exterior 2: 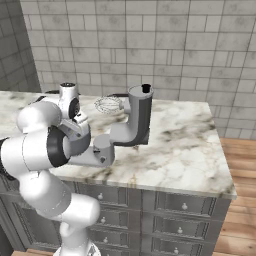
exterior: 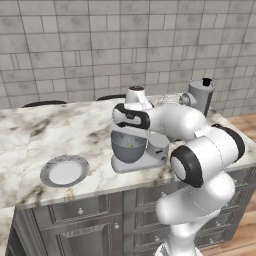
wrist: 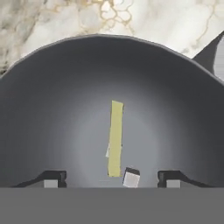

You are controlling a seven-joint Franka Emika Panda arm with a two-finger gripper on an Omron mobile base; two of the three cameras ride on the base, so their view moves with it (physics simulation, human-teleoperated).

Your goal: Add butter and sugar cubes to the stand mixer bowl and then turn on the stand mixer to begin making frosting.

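Observation:
In the hand view I look straight down into the stand mixer bowl [wrist: 52, 109], a deep grey metal bowl. The butter [wrist: 115, 138], a thin pale-yellow stick, lies on its bottom. A white sugar cube [wrist: 131, 178] rests by the butter's near end, and a second pale cube [wrist: 107, 152] peeks out from its left edge. My gripper [wrist: 113, 179] hangs open above the bowl, fingertips [wrist: 52, 177] wide apart with nothing between them. In the left base view the bowl [exterior: 128, 146] sits on the stand mixer [exterior: 201, 96], whose head is tilted back with the whisk [exterior: 170, 99] raised.
A flat round grey plate [exterior: 64, 171] lies on the marble counter [exterior: 75, 125] left of the mixer. The mixer's light-grey base [exterior: 145, 161] sits near the counter's front edge. In the right base view the tilted mixer head [exterior 2: 139, 117] and whisk [exterior 2: 109, 105] stand right of my arm.

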